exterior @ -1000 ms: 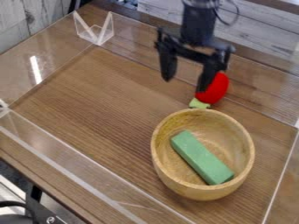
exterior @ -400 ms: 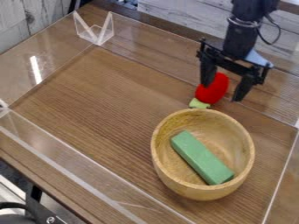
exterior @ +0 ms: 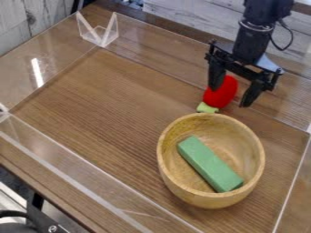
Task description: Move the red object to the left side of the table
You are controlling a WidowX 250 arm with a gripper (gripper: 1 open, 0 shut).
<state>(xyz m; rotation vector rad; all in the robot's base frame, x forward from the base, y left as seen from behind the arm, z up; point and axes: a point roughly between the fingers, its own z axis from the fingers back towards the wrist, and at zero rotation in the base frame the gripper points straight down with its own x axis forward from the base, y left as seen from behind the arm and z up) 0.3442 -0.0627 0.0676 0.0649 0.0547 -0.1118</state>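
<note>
Camera view: gripper (exterior: 238, 89) points down, jaws wide apart and empty, straddling the red fruit (exterior: 223, 91). Fruit sits between the fingers, toward the left one, just beyond the bowl (exterior: 172, 173)

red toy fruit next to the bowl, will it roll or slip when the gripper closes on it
The red toy fruit looks small and rounded, so it could roll if nudged off-centre. Its surface looks matte, not glossy, so it is less likely to slip between the open gripper fingers. It sits close to the wooden bowl, which might stop a roll that way.
</note>
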